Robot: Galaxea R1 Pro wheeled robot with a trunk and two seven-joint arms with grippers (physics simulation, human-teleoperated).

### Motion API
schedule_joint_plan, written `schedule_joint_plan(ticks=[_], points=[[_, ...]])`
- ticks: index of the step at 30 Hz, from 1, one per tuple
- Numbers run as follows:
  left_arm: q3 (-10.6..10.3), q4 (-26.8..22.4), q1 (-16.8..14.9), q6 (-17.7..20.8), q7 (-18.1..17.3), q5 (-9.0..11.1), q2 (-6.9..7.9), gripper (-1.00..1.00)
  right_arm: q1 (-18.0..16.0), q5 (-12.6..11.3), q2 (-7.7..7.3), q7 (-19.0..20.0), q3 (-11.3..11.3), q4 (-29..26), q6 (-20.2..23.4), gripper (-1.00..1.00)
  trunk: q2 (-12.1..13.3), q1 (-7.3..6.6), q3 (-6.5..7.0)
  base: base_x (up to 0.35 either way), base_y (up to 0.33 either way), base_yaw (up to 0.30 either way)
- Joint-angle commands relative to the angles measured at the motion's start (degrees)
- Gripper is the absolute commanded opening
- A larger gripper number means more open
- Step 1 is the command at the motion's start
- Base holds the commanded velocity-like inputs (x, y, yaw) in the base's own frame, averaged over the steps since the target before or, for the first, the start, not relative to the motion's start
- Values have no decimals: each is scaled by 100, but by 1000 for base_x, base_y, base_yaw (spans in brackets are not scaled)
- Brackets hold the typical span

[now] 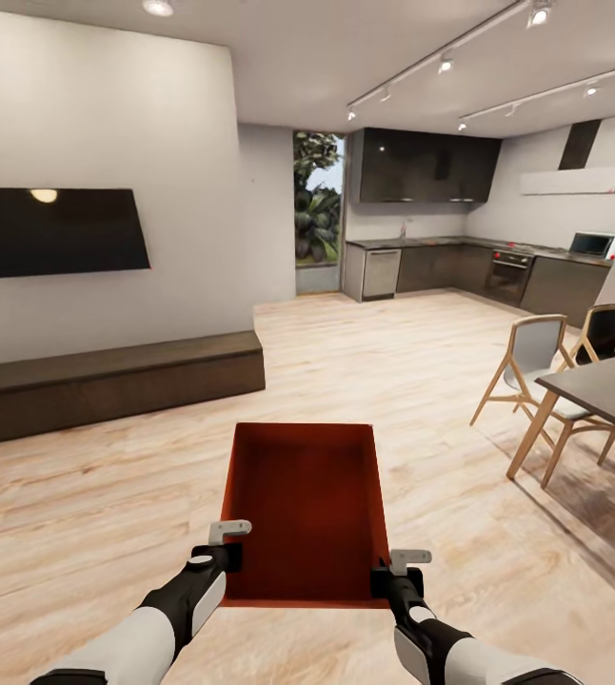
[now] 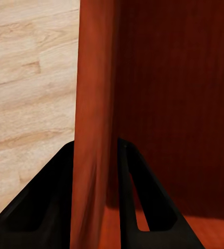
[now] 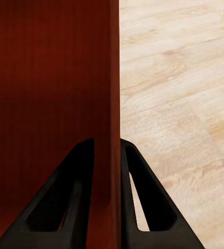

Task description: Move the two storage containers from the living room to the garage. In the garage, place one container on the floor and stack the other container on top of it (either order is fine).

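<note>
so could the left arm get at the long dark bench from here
Probably not as things stand. The left end effector is clamped on the storage container wall, sharing the load with the right end effector, and the bench sits well off across open floor.

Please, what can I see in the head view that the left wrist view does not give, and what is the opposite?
In the head view alone: the whole storage container held by both tools, the left tool and the right tool, plus the long dark bench, the wall screen, the kitchen and the dining table with chairs. In the left wrist view alone: up close, the two fingers straddle the container's thin wall, one outside and one inside. Both share the orange-red container and the light wood-plank floor.
</note>
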Motion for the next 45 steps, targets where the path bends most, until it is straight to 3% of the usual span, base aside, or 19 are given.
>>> schedule_joint_plan(ticks=[1,16,39,45], points=[[158,-8,1,43,59,-66,-1,-100,-7,-79,0,-35,-233,-10,-32,-100,-4,0,3,0,0,0],[158,-11,1,43,62,-69,-1,-100,-7,-83,1,-35,-233,-10,-30,-100,-4,0,127,0,0,0],[158,-17,1,43,62,-69,-1,-100,-7,-71,20,-79,-233,-10,-11,-100,-4,0,137,0,0,0],[158,-17,1,43,62,-69,-1,-100,-7,-78,21,-79,-232,-10,-14,-100,237,-132,245,0,0,0]])
